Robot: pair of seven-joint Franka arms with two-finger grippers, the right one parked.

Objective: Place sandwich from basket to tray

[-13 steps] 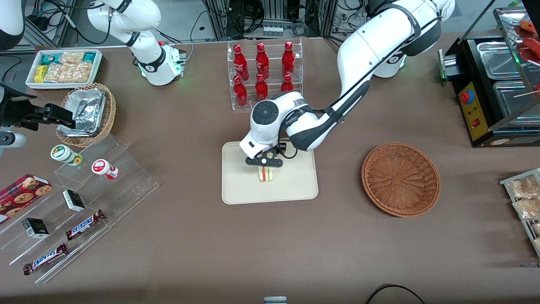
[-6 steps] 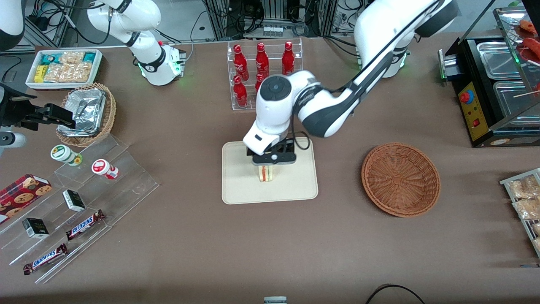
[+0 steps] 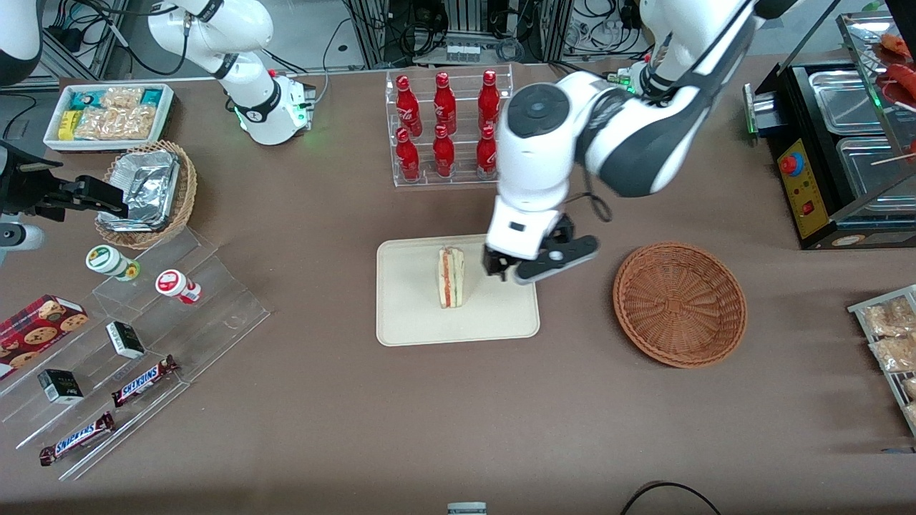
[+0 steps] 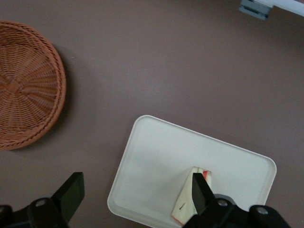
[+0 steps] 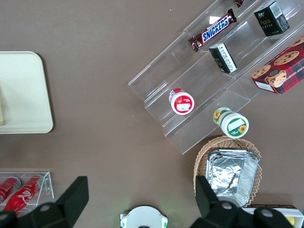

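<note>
The sandwich (image 3: pixel 451 277), a pale bread wedge with red and green layers, stands on the cream tray (image 3: pixel 408 315) in the middle of the table. It also shows in the left wrist view (image 4: pixel 187 204) on the tray (image 4: pixel 156 161). My left gripper (image 3: pixel 537 266) is open and empty, raised above the tray's edge on the basket side, apart from the sandwich. The round brown wicker basket (image 3: pixel 680 304) sits empty toward the working arm's end; it also shows in the left wrist view (image 4: pixel 26 85).
A clear rack of red bottles (image 3: pixel 447 125) stands farther from the front camera than the tray. A foil-lined wicker basket (image 3: pixel 147 189), a white snack box (image 3: pixel 107 114) and acrylic steps with snacks (image 3: pixel 129 343) lie toward the parked arm's end. A black warmer with metal trays (image 3: pixel 837 136) stands at the working arm's end.
My gripper has let go of the sandwich, risen, and moved sideways off it toward the basket. The sandwich stays on the tray, now fully uncovered.
</note>
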